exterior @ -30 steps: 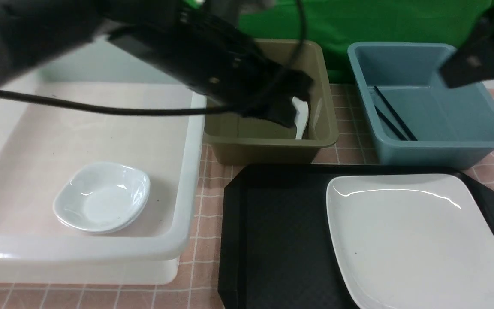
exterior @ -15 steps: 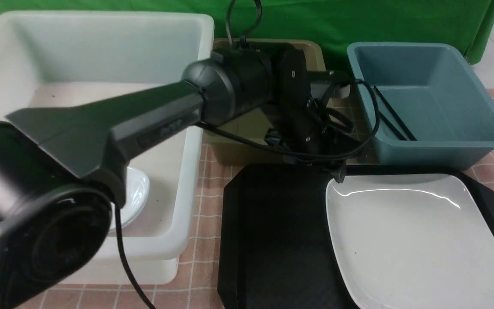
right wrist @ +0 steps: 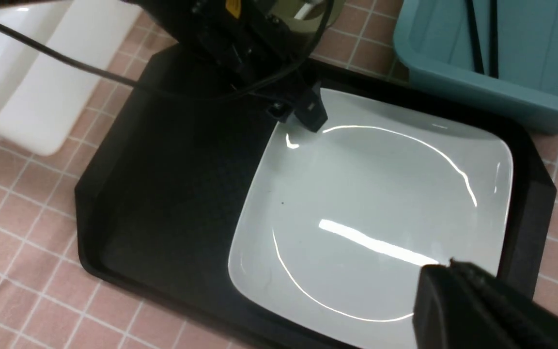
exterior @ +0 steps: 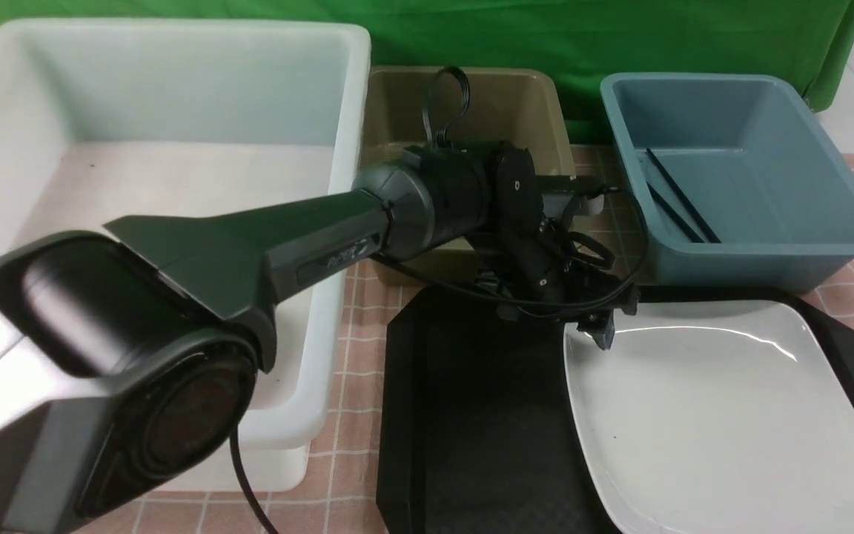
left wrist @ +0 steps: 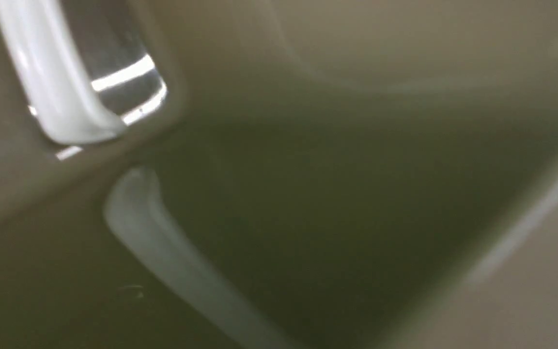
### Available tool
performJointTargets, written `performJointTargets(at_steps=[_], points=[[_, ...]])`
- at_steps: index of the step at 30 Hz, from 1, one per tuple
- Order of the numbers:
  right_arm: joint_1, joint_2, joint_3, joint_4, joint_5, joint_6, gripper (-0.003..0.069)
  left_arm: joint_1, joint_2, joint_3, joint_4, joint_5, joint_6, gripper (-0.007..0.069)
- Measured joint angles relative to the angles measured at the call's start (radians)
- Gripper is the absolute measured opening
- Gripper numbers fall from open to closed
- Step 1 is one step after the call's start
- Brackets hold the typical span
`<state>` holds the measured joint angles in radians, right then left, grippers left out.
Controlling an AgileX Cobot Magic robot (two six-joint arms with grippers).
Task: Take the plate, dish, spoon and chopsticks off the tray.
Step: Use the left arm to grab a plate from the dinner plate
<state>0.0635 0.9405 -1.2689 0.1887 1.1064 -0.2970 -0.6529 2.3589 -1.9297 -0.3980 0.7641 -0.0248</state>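
We cannot tell whether the left pincer (exterior: 603,332), mostly hidden, is spread; the right pincer (right wrist: 441,278), cropped at the edge, is pressed together.

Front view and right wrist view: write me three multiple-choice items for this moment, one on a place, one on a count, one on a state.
1. The pair of thin black chopsticks lies: A in the olive bin; B in the blue plastic bin; C in the white bin.
2. Dishes on the big black rectangular tray: A one; B two; C three.
3. The right tool is: A open and empty; B shut and empty; C shut on the chopsticks.
Answers: 1 B, the sticks show inside the blue bin; 2 A, only the large glossy white rounded-square plate sits there; 3 B, its jaws are together with nothing between them.
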Motion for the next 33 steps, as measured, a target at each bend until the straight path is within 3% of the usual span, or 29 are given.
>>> performJointTargets(at_steps=[1,7,9,11,17,24,33], points=[[0.000,0.000,0.000,0.000,0.000,0.000,0.0030,0.000,0.000,0.000,0.000,0.000,0.002,0.0445],[0.000,0.000,0.000,0.002,-0.015,-0.003,0.0030,-0.001,0.002,0.000,-0.014,0.019,0.007,0.0264],[0.000,0.000,0.000,0.002,-0.022,-0.003,0.0030,-0.002,0.003,0.000,-0.018,0.017,0.006,0.0141],[0.000,0.000,0.000,0.004,-0.026,-0.003,0.0030,-0.002,0.003,-0.001,-0.044,0.018,-0.003,0.0100],[0.000,0.000,0.000,0.009,-0.037,-0.022,0.0030,-0.007,-0.019,-0.002,-0.047,0.049,0.003,0.0097],[0.000,0.000,0.000,0.011,-0.039,-0.038,0.0030,-0.011,-0.180,-0.001,-0.015,0.113,0.076,0.0013],[0.000,0.000,0.000,0.013,-0.061,-0.052,0.0030,-0.011,-0.343,0.000,0.060,0.156,0.120,0.0004]])
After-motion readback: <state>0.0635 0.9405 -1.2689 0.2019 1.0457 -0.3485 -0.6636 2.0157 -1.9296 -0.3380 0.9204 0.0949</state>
